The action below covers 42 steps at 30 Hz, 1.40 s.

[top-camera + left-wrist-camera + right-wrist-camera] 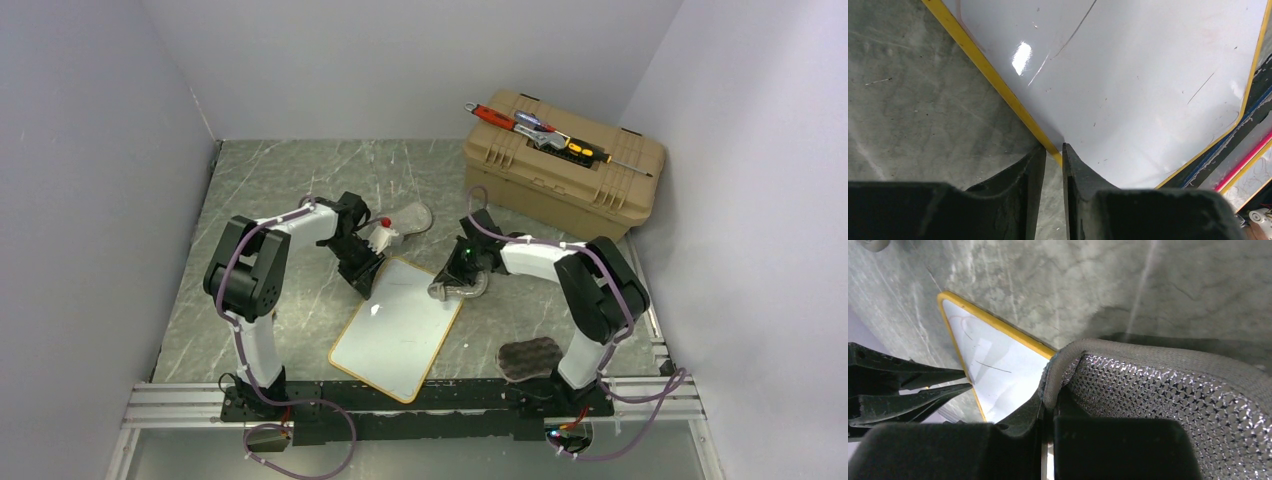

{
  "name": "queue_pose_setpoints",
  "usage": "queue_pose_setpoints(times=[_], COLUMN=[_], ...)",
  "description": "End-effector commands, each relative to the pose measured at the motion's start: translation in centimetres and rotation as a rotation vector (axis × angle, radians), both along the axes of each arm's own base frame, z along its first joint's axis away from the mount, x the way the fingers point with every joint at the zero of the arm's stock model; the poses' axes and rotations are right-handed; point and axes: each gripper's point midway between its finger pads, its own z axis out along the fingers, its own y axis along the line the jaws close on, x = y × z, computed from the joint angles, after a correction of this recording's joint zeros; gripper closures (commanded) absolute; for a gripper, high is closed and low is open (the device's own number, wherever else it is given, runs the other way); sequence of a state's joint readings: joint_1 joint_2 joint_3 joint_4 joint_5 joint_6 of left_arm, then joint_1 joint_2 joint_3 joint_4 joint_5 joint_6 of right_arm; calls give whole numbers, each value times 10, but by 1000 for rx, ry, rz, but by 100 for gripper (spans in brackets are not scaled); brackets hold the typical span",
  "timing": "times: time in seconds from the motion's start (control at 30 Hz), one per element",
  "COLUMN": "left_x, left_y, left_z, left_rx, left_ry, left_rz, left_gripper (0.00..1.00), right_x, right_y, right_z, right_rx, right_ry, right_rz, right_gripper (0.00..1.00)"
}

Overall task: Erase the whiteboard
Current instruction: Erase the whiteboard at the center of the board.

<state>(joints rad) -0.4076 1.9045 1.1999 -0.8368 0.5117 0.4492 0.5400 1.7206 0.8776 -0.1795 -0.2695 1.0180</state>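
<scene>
Right fingers (pixel 1118 450) pinch pad (pixel 1168 390) at whiteboard (pixel 998 370) edge; tools (pixel 545 135) atop toolbox (pixel 560 185).

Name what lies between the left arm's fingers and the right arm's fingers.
The whiteboard's far end, as the top external view shows.

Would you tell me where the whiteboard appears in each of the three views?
Top external: the whiteboard lies centre, between the arms.
Left wrist: upper right, filling most of the picture.
Right wrist: left of centre, beside the grey mesh pad.
Shared landmark: the left fingers at its yellow frame.
</scene>
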Motion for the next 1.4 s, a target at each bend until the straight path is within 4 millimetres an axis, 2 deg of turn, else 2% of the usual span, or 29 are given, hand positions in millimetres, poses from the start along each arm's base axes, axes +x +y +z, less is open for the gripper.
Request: queue_pose_setpoints(times=[0.0,0.13,0.27,0.4,0.47,0.57,0.67,0.77,0.87,1.1,1.13,1.2,1.27,1.33,1.37], left_x=[-1,-2,-4,-5,-6,-7,-8,-8,-9,-17,-18,-19,-20,-21,-22], left_y=[16,17,21,22,23,24,23,24,24,21,21,20,20,20,20], left_z=[-55,-60,-64,-64,-64,-64,-63,-62,-63,-64,-65,-65,-65,-64,-65], left_rx=[135,153,172,174,173,177,172,172,172,162,164,164,162,159,159], left_ry=[-33,-38,-48,-56,-52,-53,-53,-60,-53,-51,-56,-59,-59,-57,-57], left_rz=[-70,-87,-100,-101,-101,-105,-104,-104,-108,-132,-139,-148,-150,-151,-153], left_gripper=[71,71,72,75,81,88,91,92,92,94,94,95,95,96,96], right_x=[21,24,34,39,34,18,2,-6,-5,33,34,39,38,37,30], right_y=[15,30,58,72,64,33,11,9,24,95,102,112,109,89,71], right_z=[-10,-28,-45,-52,-46,-39,-32,-32,-36,-36,-42,-43,-45,-43,-49], right_rx=[3,11,33,38,26,-34,-55,-52,-52,-5,-8,-2,-3,2,3], right_ry=[-58,-39,-29,-8,-22,-31,-34,-35,-30,-60,-44,-44,-32,-37,-21], right_rz=[-24,-55,-56,-49,-49,-54,-68,-70,-42,3,11,16,3,-39,-69], right_gripper=[100,100,100,100,100,100,100,100,100,100,100,100,100,100,100])
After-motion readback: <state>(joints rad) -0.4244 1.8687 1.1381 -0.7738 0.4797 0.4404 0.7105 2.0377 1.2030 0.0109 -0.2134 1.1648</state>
